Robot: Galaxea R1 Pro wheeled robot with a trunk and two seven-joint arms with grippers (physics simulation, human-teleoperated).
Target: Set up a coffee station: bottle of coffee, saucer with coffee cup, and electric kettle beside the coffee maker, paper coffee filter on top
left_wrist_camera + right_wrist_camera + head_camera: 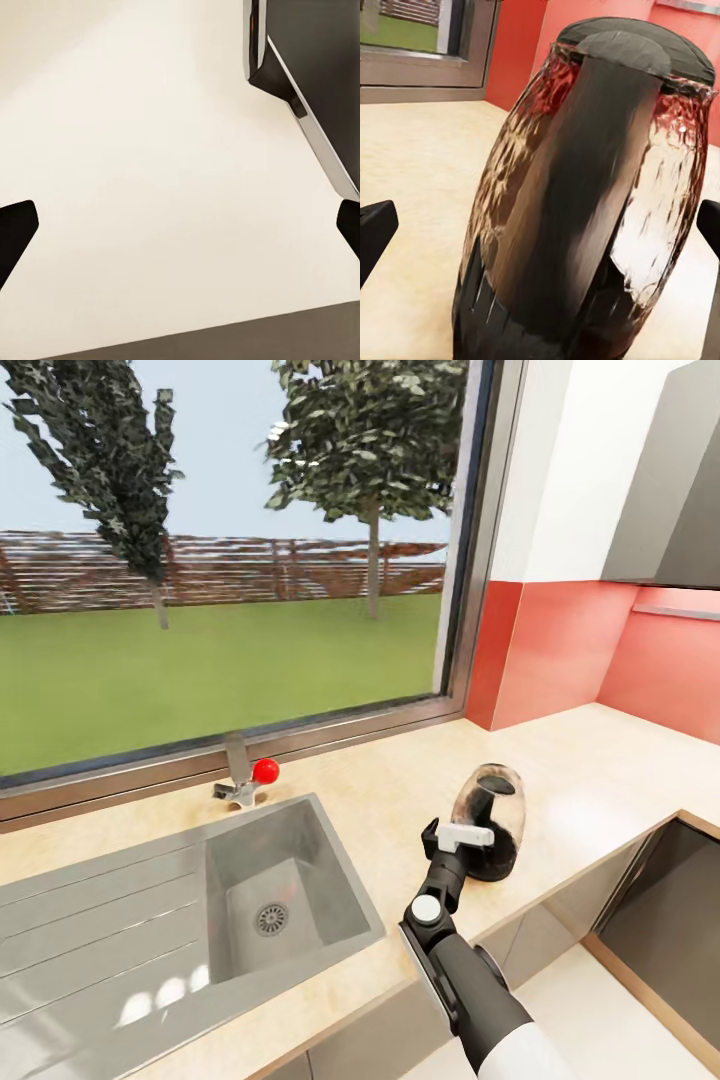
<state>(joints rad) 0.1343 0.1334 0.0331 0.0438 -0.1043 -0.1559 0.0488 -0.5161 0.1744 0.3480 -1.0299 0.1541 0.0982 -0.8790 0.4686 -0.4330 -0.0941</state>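
Here the step in hand is the electric kettle (488, 822). It stands on the light beige countertop (400, 810), near the front edge, to the right of the steel sink (270, 900) and below the big window (220, 540). The right gripper (462, 838) is at the kettle's handle side. In the right wrist view the kettle (585, 202) stands between the two dark fingers (375, 229), which are spread wide and seem not to touch the glass, so nothing is gripped. The left gripper (180, 225) is also spread open, over a plain pale surface beside a dark, chrome-edged panel (315, 75). I judge that the next move needs the right fingers to close on the handle and then carry the kettle upright toward the coffee maker.
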